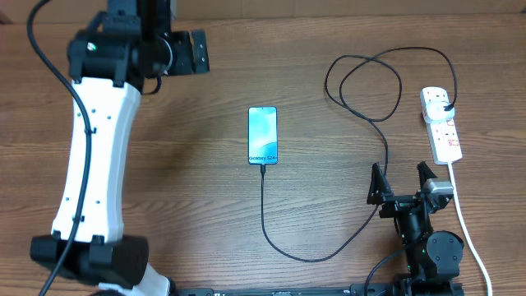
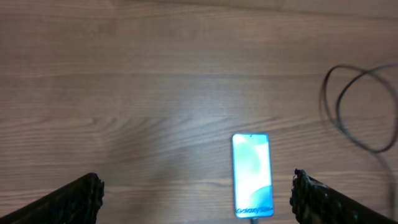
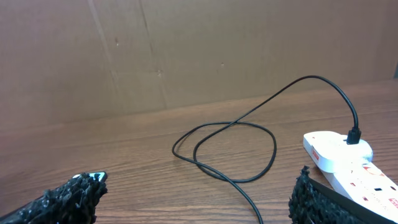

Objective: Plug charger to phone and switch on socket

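Here, the socket [image 1: 444, 131] lies lengthwise just ahead and right of the open, empty right gripper [image 1: 401, 177], well apart from the open left gripper [image 1: 200, 52]; the charger [image 1: 264, 197] already meets the phone [image 1: 263, 136] mid-table.

phone [image 1: 263, 136] centre | socket [image 1: 448, 140] far right | charger [image 1: 263, 201] between, seemingly joining both

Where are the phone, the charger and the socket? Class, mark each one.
phone [image 1: 263, 136], overhead view, middle of its screen.
charger [image 1: 263, 197], overhead view, on the straight stretch of cable just below the phone.
socket [image 1: 446, 136], overhead view, middle of its white body.
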You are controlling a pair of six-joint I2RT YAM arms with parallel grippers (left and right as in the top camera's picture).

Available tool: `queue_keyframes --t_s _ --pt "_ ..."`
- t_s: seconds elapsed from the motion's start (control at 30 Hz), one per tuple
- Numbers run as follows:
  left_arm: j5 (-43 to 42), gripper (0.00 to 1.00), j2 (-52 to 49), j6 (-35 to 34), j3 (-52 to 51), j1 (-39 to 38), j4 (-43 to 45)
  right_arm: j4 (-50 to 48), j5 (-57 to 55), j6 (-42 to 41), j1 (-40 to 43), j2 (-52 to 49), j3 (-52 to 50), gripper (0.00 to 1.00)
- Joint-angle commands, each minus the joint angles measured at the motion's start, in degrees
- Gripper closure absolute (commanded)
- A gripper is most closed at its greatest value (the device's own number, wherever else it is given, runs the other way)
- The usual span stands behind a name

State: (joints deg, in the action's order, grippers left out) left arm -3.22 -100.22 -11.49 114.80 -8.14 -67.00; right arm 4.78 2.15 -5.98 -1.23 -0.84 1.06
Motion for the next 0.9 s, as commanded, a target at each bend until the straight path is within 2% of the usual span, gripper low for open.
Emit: queue_keyframes --t_s 0.0,0.13,0.4,0.67,0.87 --pt "5.22 0.00 8.02 4.52 -7.43 -1.79 4.94 -0.20 0.26 -0.13 -0.42 0.68 -0.61 0.00" --pt "4.98 0.01 16.94 4.63 -21.44 -1.25 14.60 -0.20 0.26 -0.13 -0.42 0.68 -0.61 0.00" --pt "4.66 0.00 37.38 4.22 -50.69 -0.76 28.55 -0.20 0.26 -0.13 -0.42 0.68 -0.61 0.00" --pt "4.52 0.00 53.33 4.02 -73.46 -0.24 44.15 -0.20 0.26 -0.13 -0.42 0.68 -0.61 0.00" --pt "0.17 0.00 64.48 3.54 -89.37 2.84 57.33 -0.20 0.26 -0.13 -0.42 0.68 -0.61 0.00"
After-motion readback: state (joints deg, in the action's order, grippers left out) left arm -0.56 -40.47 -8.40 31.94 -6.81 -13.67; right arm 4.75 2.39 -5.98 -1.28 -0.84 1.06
